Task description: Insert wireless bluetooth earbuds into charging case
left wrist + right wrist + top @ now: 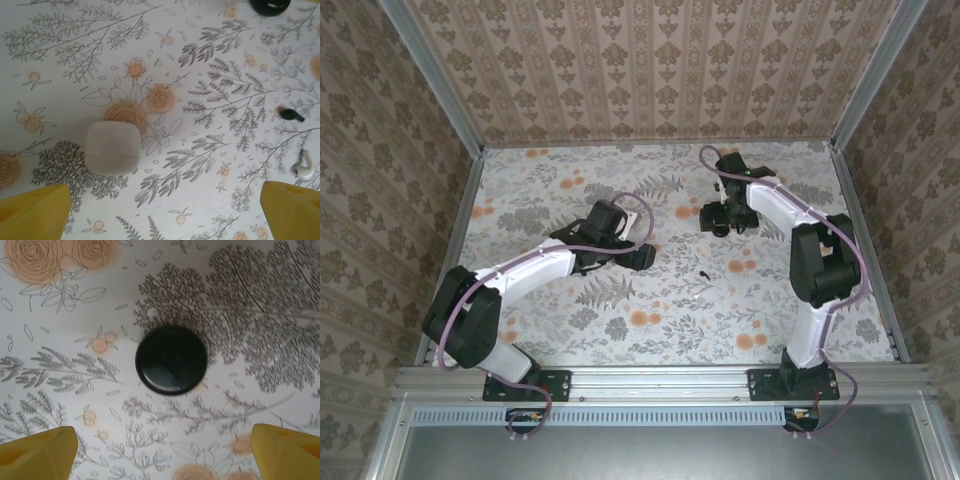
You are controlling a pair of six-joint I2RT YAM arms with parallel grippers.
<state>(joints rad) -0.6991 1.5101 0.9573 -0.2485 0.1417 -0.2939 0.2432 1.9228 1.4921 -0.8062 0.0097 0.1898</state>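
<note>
The white charging case (112, 147) lies lid shut on the flowered table, just ahead of my left finger (35, 212). My left gripper (165, 212) (617, 252) hovers open above the cloth with nothing between its yellow fingers. A tiny black earbud (291, 114) (705, 272) lies to the right of the case. A small white earbud-shaped piece (304, 167) rests near it. My right gripper (162, 452) (727, 222) is open over the table farther back, its fingers wide apart and nothing held.
A round glossy black disc (171, 360) (270, 6) (720, 230) lies ahead of the right gripper's fingers. Patterned walls and metal rails (860, 240) close in the table on the left, right and back.
</note>
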